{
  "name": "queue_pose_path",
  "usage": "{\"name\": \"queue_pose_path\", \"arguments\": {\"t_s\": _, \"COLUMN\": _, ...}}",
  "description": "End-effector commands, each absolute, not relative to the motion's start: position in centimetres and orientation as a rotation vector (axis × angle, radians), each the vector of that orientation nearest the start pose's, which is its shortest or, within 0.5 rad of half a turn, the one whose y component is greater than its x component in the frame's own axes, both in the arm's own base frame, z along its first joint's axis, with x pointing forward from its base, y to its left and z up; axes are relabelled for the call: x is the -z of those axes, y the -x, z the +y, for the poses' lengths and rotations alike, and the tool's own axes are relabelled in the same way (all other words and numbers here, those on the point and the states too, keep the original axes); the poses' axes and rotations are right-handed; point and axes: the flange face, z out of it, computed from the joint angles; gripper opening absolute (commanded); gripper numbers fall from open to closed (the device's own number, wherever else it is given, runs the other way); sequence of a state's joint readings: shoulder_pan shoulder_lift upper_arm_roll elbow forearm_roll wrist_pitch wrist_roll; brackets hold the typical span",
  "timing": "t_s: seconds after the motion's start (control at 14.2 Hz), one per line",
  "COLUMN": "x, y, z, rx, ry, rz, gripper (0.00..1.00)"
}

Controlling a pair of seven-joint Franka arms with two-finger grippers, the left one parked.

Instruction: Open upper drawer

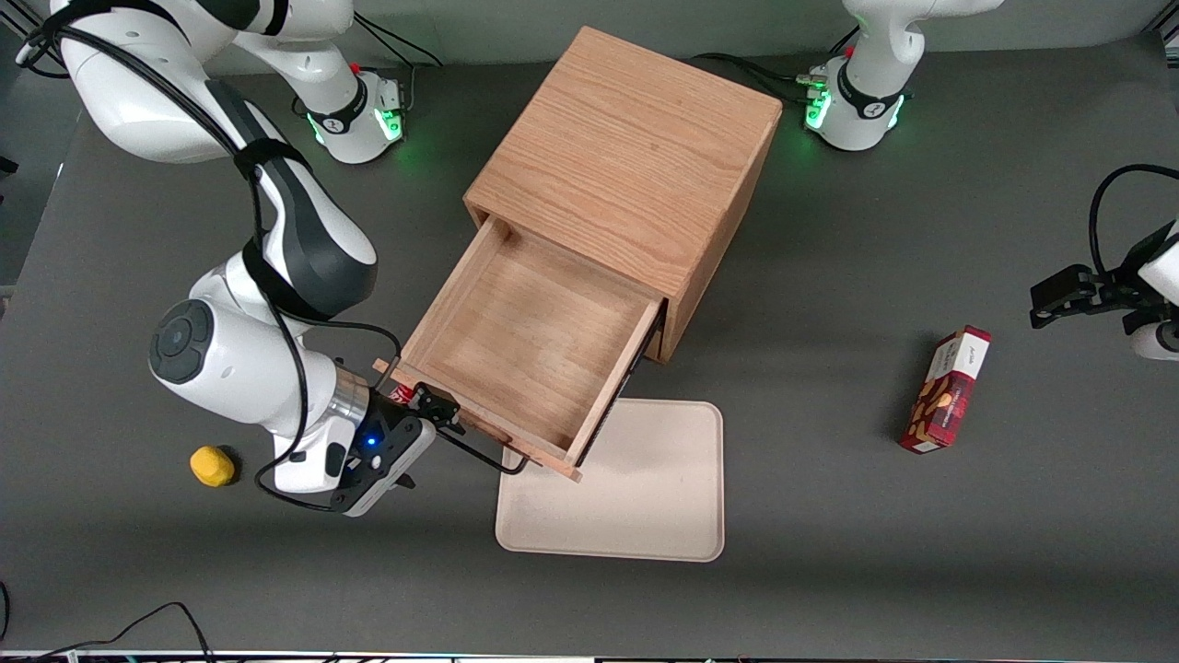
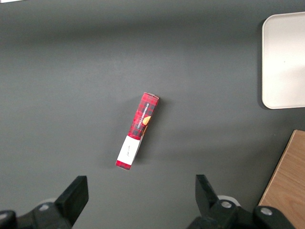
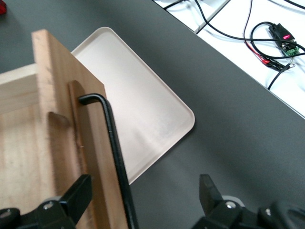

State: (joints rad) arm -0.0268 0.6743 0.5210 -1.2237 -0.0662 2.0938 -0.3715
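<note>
Partly hidden tray (image 1: 645,497) lies under upper drawer (image 1: 525,350); hand (image 1: 440,416) spread around handle (image 3: 114,148).

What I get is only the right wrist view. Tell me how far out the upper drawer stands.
Observer: The upper drawer is pulled well out of the cabinet; its inside shows only bare wood.
Operator: Report what lies near the arm.
Observer: A yellow object lies on the table, nearer the front camera than the gripper, which is open astride the handle.
Operator: Report anything elsewhere.
Observer: A red box lies toward the parked arm's end.
</note>
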Motion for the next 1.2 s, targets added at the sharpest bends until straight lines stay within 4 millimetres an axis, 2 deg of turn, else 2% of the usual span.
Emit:
{"name": "queue_pose_path", "arguments": {"t_s": 0.0, "x": -51.1, "y": -69.2, "z": 23.8, "rx": 0.422, "ry": 2.695, "rz": -1.048, "gripper": 1.00}}
{"name": "queue_pose_path", "arguments": {"t_s": 0.07, "x": -54.1, "y": -68.5, "z": 21.7, "rx": 0.470, "ry": 2.744, "rz": -1.029, "gripper": 1.00}}
{"name": "queue_pose_path", "arguments": {"t_s": 0.14, "x": -55.4, "y": -68.2, "z": 17.6, "rx": 0.466, "ry": 2.829, "rz": -0.965, "gripper": 1.00}}
{"name": "queue_pose_path", "arguments": {"t_s": 0.28, "x": -56.7, "y": -66.4, "z": 11.9, "rx": 0.379, "ry": 2.918, "rz": -0.833, "gripper": 1.00}}
{"name": "queue_pose_path", "arguments": {"t_s": 0.35, "x": -57.6, "y": -64.9, "z": 9.4, "rx": 0.318, "ry": 2.927, "rz": -0.668, "gripper": 1.00}}
{"name": "queue_pose_path", "arguments": {"t_s": 0.49, "x": -58.4, "y": -61.8, "z": 5.9, "rx": 0.165, "ry": 2.963, "rz": -0.245, "gripper": 1.00}}
{"name": "queue_pose_path", "arguments": {"t_s": 0.56, "x": -58.9, "y": -60.2, "z": 4.7, "rx": 0.124, "ry": 2.982, "rz": -0.080, "gripper": 1.00}}
{"name": "queue_pose_path", "arguments": {"t_s": 0.64, "x": -59.2, "y": -58.5, "z": 4.1, "rx": 0.091, "ry": 3.004, "rz": 0.004, "gripper": 1.00}}
{"name": "queue_pose_path", "arguments": {"t_s": 0.78, "x": -59.2, "y": -56.2, "z": 3.9, "rx": 0.072, "ry": 3.118, "rz": 0.009, "gripper": 1.00}}
{"name": "queue_pose_path", "arguments": {"t_s": 0.92, "x": -59.6, "y": -55.7, "z": 3.3, "rx": 0.072, "ry": 3.178, "rz": 0.013, "gripper": 1.00}}
{"name": "queue_pose_path", "arguments": {"t_s": 1.13, "x": -60.4, "y": -55.1, "z": 3.0, "rx": 0.062, "ry": 3.176, "rz": 0.134, "gripper": 1.00}}
